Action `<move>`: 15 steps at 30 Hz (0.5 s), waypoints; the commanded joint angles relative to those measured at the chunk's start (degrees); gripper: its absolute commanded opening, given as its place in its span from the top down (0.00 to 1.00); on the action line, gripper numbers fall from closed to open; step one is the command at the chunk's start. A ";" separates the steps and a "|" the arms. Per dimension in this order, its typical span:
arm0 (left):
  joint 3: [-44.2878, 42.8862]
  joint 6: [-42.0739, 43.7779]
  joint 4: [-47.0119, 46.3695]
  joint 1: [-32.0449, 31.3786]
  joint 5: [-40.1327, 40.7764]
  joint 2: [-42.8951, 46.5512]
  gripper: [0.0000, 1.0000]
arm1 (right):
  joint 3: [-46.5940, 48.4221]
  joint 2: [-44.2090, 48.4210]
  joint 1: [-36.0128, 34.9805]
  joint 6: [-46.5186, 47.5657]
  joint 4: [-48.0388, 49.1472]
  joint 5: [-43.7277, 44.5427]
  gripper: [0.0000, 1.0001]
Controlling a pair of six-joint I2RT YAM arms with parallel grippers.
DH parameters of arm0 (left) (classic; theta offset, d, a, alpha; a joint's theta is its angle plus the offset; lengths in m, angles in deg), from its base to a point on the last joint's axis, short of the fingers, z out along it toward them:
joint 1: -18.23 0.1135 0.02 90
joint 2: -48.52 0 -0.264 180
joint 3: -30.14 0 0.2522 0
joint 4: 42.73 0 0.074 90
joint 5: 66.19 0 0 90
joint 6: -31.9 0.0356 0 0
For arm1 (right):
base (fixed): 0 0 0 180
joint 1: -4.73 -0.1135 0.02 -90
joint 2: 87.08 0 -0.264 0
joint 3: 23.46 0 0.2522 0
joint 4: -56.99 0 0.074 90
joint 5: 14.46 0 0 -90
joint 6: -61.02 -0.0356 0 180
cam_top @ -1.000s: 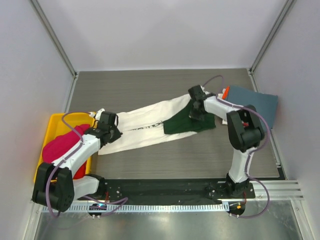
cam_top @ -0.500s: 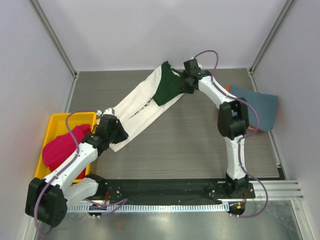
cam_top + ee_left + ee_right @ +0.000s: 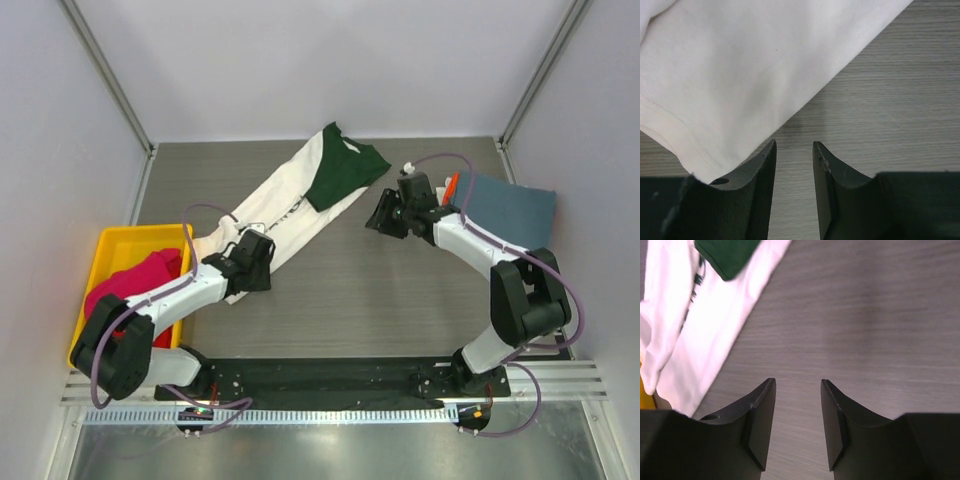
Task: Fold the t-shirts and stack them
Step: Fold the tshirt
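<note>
Cream-white t-shirt (image 3: 283,203) lies diagonal; left pincer (image 3: 794,144), right pincer (image 3: 798,381) parted, seemingly empty

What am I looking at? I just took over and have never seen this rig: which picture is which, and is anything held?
Two black-and-white robot arms stand at the near edge, each ending in a two-finger gripper. The wide picture looks down from above; the other two come from wrist cameras. On the grey wood-grain table lies a cream-white t-shirt with dark green sleeves, stretched diagonally. A slate-blue shirt lies at the right; a red shirt sits in the yellow plastic bin at the left. The left gripper and the right gripper are both open and hold nothing.
</note>
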 commanded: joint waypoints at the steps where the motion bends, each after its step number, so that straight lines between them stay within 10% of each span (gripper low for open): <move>1: -4.25 2.80 -0.55 -0.10 3.51 -2.96 0.64 | -3.91 6.98 -0.07 -1.19 6.59 -3.23 0.53; 10: -7.87 -1.05 0.87 0.08 6.59 -8.77 1.00 | -13.15 13.59 -0.07 -0.75 7.65 -3.76 0.53; 15: -7.77 -5.71 2.43 3.32 5.88 -9.64 1.00 | -15.69 14.29 -0.07 -1.10 8.17 -4.46 0.54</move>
